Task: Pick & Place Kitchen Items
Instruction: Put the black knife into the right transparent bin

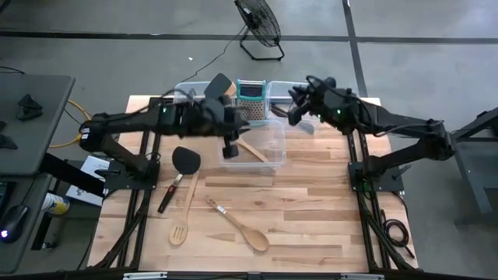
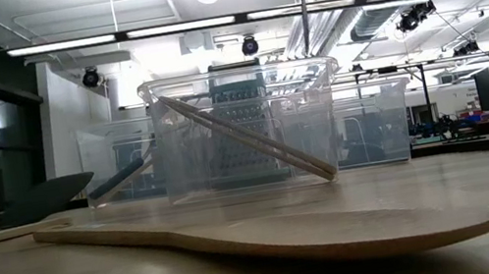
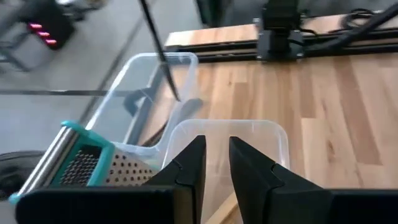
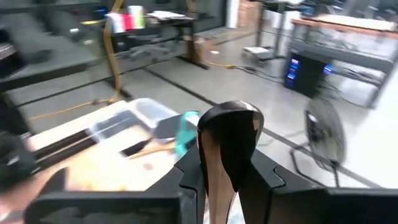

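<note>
My left gripper (image 1: 230, 148) (image 3: 216, 144) hangs nearly shut over the clear bin (image 1: 272, 152) (image 3: 273, 134) in the table's middle, with nothing between its fingers. A wooden utensil (image 1: 253, 150) (image 2: 250, 138) leans slanted inside that bin, one end on the floor and the other at the rim. My right gripper (image 1: 297, 109) (image 4: 229, 168) is up over the back right bin (image 1: 282, 87), shut on a utensil with a dark handle. On the table lie a black turner (image 1: 185, 161), a wooden slotted spoon (image 1: 184, 214) and a wooden spoon (image 1: 243, 227). My right gripper pinches the dark-handled utensil between its two fingers, near the end of its handle, the rest hanging down. The handle's end sticks up past the fingertips. The utensil is lifted clear of the table and the bins.
A teal-topped metal grater (image 1: 250, 101) (image 3: 81, 162) stands between the bins at the back. The back left bin (image 1: 191, 89) holds a black spatula (image 1: 220, 84). Bare wooden table lies along the near right part (image 1: 327, 225). A fan (image 1: 258, 23) stands on the floor beyond.
</note>
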`<action>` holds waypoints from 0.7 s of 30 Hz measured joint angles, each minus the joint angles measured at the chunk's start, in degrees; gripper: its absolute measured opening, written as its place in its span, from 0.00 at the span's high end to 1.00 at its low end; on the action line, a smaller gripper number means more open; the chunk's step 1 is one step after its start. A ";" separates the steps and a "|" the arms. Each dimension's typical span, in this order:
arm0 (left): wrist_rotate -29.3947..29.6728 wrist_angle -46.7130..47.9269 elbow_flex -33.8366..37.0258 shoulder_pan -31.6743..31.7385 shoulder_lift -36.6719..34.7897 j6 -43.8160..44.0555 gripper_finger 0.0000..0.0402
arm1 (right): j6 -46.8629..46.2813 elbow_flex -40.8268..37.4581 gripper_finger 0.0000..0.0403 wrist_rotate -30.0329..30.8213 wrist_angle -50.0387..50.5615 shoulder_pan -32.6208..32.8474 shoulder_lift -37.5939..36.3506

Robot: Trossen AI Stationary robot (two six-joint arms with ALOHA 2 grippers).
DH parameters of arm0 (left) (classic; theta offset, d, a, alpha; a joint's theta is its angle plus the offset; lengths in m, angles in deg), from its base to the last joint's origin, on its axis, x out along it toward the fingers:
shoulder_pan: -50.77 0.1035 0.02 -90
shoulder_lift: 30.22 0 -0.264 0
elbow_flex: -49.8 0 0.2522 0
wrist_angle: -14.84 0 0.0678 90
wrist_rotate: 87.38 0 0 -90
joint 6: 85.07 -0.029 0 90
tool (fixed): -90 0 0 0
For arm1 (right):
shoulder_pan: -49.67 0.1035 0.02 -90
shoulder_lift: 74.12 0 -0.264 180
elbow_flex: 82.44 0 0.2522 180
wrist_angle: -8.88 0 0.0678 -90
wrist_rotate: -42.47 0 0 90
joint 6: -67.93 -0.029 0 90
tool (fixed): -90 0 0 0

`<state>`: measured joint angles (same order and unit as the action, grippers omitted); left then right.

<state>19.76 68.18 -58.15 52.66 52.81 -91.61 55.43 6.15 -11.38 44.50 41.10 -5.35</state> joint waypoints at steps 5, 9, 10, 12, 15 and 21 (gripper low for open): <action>-14.64 -0.58 1.04 9.54 -0.01 -4.13 0.87 | -5.34 0.00 0.86 3.18 1.26 -5.42 0.00; -27.15 -3.17 2.81 16.76 -0.01 -6.22 0.91 | -8.91 -0.47 0.86 7.25 1.43 -7.67 0.00; -30.47 -3.77 3.43 18.32 -0.01 -6.68 0.92 | -10.16 -1.14 0.86 8.15 1.26 -8.00 -0.04; -35.30 -5.05 4.96 20.98 -0.01 -7.24 0.94 | -13.22 -2.89 0.86 9.81 1.51 -8.59 -0.05; -39.98 -8.40 8.56 23.75 -0.01 -7.91 0.96 | -18.71 -6.27 0.86 11.54 0.22 -9.42 0.00; -47.37 -13.03 13.71 27.97 -0.55 -8.23 0.98 | -28.18 -13.58 0.86 15.92 -7.68 -11.23 0.02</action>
<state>-27.61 55.15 -44.44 80.62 52.26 -99.83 27.25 -7.43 4.54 36.81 29.88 -5.33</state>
